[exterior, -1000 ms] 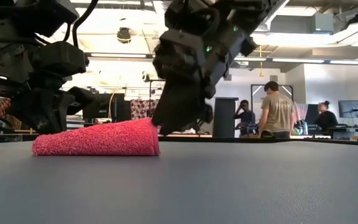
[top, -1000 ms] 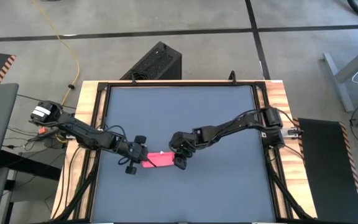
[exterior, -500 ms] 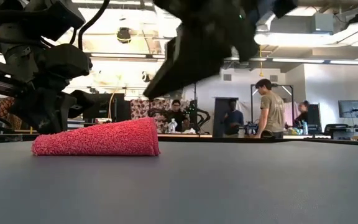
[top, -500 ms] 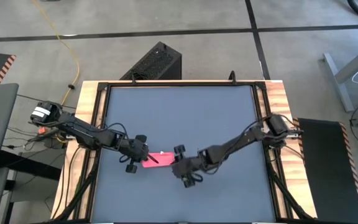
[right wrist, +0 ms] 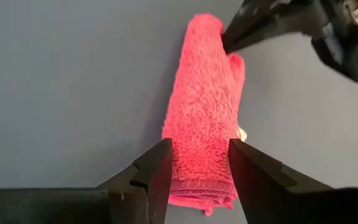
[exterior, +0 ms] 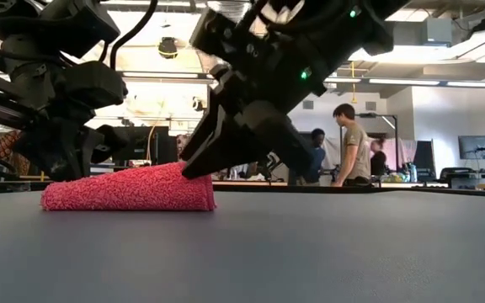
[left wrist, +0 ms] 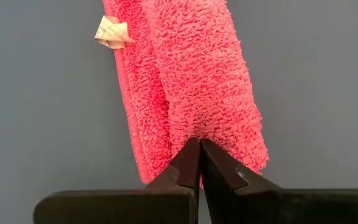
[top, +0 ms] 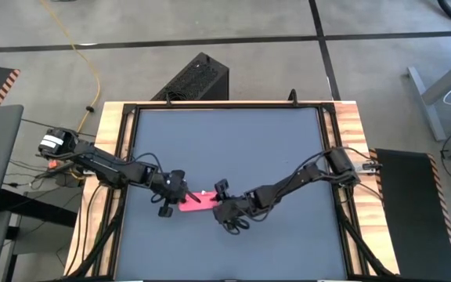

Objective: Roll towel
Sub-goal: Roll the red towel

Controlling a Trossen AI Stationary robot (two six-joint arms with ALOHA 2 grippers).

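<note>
People stand beyond the tabletop point(top: 288, 141); rolled towel point(top: 196, 201) near its middle, left gripper point(left wrist: 199, 151) pinching one end, right gripper point(right wrist: 199, 163) wide around the other.

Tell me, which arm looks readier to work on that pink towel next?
Probably the right. Its gripper is open, fingers astride the free end of the towel, ready to close. The left gripper is shut on the other end, likely anchoring it.

towel point(top: 196, 201) on table point(top: 233, 141), left hand point(top: 174, 188) at its left end, right hand point(top: 219, 202) at its right
</note>
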